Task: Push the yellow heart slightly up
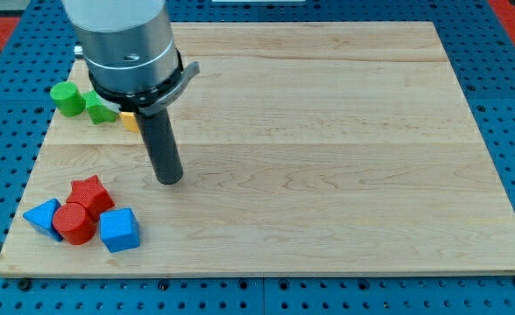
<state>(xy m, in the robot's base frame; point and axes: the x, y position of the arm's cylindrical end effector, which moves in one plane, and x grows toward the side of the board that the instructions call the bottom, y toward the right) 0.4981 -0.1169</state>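
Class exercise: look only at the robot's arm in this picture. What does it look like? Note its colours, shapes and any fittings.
A wide silver-grey metal cylinder with ribbed rings, then a black collar with a side tab. Below it a straight, dark, matte round rod ends at my tip. No cables or markings show.

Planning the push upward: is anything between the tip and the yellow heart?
Nothing visible: my tip sits well below and to the right of the yellow heart, which the arm mostly hides. The green blocks lie to its left, not between.
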